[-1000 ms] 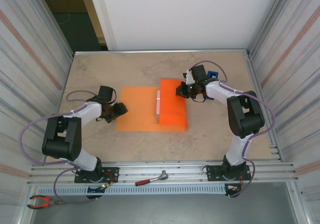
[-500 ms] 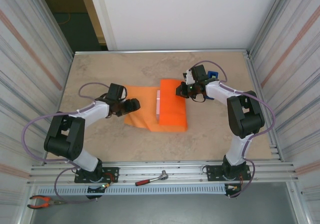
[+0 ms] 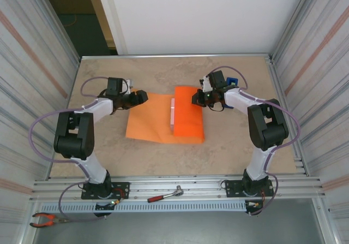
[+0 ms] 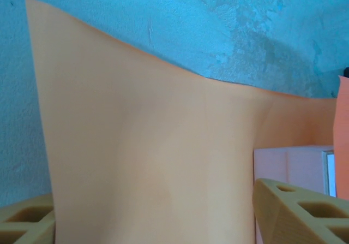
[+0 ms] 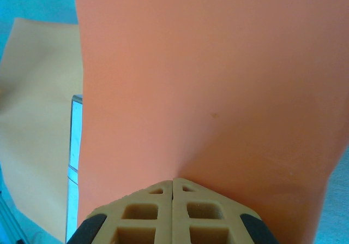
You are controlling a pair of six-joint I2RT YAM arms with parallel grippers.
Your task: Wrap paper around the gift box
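Orange paper (image 3: 146, 125) is spread on the bench (image 3: 109, 75), its right flap folded over the gift box (image 3: 172, 114) and pinned there by the right tool (image 3: 196, 98), fully closed. The left tool (image 3: 140, 96) is poised wide apart, empty, at the loose left flap, presumably for folding it over.

Front tabletop (image 3: 163, 156) open, centre — paper (image 3: 147, 124) (orange)
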